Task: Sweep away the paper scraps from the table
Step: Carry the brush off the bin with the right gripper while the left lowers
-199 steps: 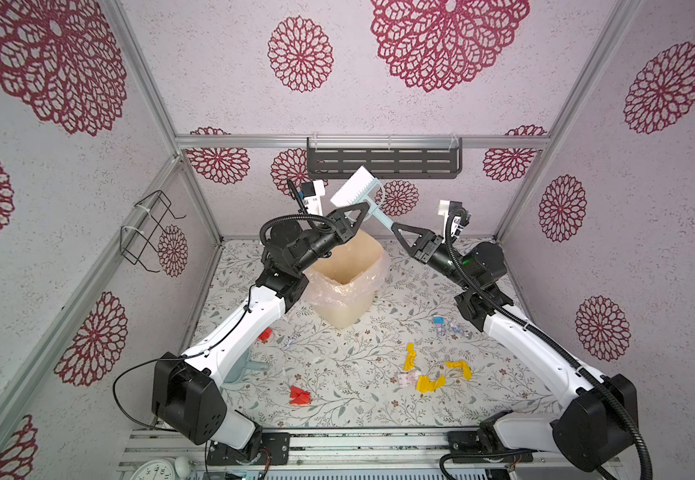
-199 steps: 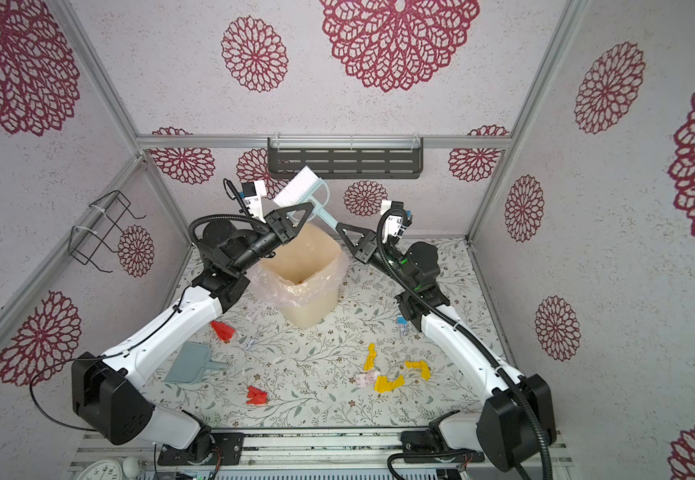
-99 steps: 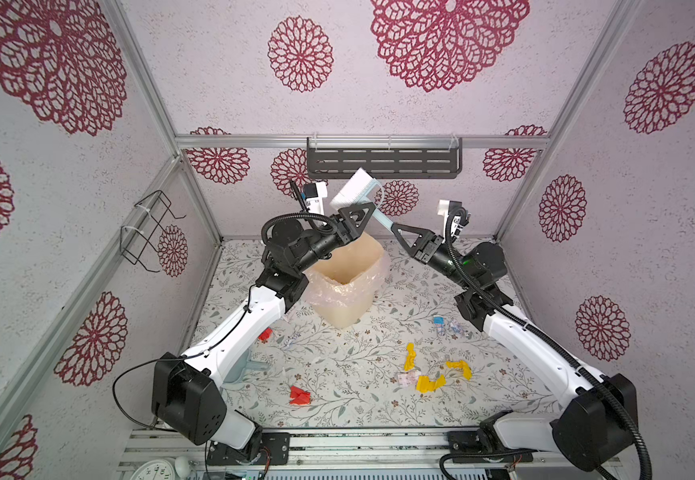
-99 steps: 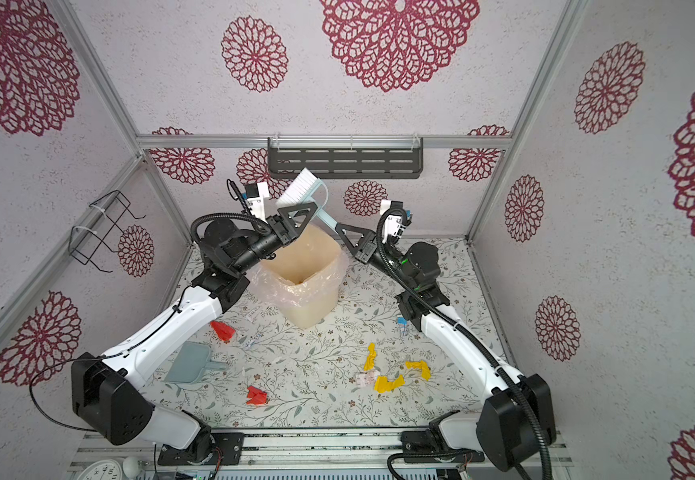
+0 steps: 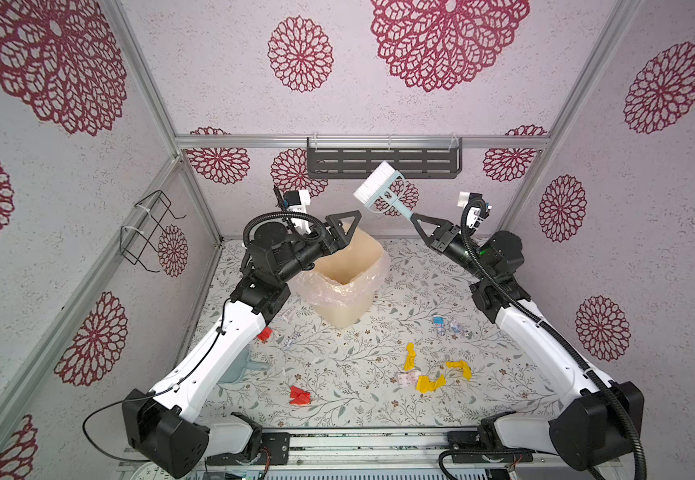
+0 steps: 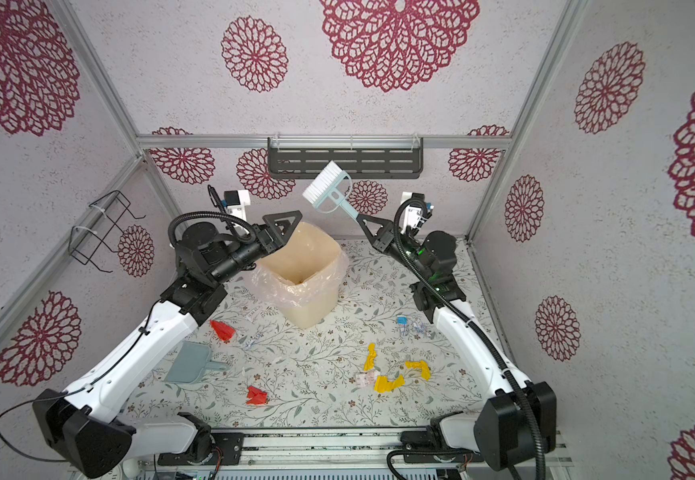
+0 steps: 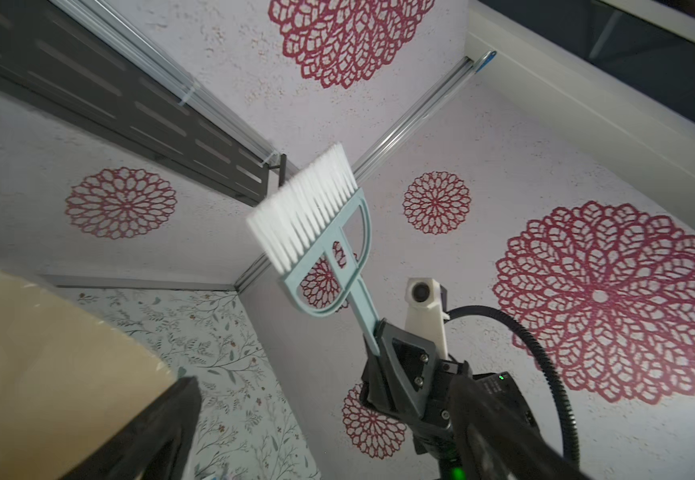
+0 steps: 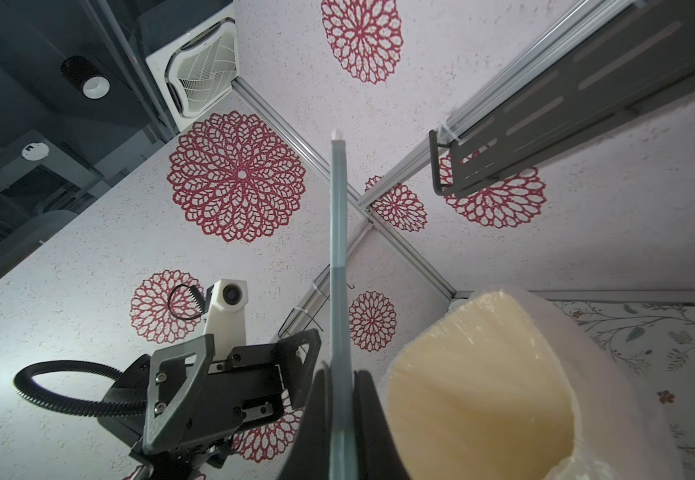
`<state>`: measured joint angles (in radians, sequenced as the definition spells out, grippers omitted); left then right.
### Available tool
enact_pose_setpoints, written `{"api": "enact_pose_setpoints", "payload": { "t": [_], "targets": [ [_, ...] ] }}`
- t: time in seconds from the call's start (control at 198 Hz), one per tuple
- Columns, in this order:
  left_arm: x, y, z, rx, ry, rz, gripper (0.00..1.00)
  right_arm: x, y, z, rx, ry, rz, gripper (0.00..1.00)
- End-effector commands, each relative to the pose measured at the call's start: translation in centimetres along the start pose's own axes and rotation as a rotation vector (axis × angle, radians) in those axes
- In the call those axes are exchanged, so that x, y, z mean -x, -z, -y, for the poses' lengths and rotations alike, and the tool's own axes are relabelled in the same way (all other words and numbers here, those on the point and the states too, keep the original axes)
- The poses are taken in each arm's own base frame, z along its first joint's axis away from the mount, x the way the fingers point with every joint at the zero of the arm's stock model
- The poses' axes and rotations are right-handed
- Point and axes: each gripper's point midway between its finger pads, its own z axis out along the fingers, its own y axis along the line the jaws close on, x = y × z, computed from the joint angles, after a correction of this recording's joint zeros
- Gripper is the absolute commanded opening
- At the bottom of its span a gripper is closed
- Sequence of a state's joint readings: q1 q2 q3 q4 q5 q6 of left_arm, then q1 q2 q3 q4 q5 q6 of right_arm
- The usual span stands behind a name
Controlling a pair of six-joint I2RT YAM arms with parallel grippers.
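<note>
left tool jaws spread, empty, above bin left rim | right tool clamped on brush handle, bristles raised toward back wall | paper scraps on tabletop: yellow front-right, red front-left, well apart from brush, open room around | dustpan near left edge, unseen in wrist views

Leafy table, paper scraps, blue dustpan, lined bin

Paper scraps lie on table before bin.
</note>
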<state>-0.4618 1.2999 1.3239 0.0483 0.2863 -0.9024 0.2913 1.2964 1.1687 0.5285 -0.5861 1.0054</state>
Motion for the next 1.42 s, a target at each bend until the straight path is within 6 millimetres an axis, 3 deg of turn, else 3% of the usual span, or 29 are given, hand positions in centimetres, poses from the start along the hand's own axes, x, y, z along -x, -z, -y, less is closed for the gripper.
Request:
{"api": "enact_pose_setpoints", "payload": {
  "t": [0.0,0.273,0.4,0.521,0.673,0.91,1.411],
  "targets": [
    [-0.6,3.7,-4.5,0.294,-0.08,-0.029,0.97,2.1,2.0,-2.9,0.011,0.126,0.019,0.0],
    [-1.9,16.1,-13.1,0.845,0.015,0.02,0.97,3.5,5.0,-0.9,-0.091,0.148,0.042,0.0],
    [-4.3,21.3,-16.2,1.065,0.141,0.036,0.97,3.7,6.0,0.0,-0.118,0.143,0.043,0.0],
    [-7.0,24.5,-18.3,1.244,0.239,-0.011,0.97,4.0,6.7,0.5,-0.136,0.141,0.045,0.0],
    [-10.1,26.9,-20.2,1.383,0.356,-0.062,0.97,4.0,7.6,0.9,-0.161,0.138,0.046,0.0],
    [-13.8,28.9,-23.5,1.431,0.568,-0.081,0.98,3.8,9.0,1.7,-0.197,0.124,0.052,0.0],
    [-18.8,30.7,-28.1,1.526,0.819,-0.11,0.84,3.7,9.8,2.2,-0.221,0.118,0.056,0.0]
  ]
}}
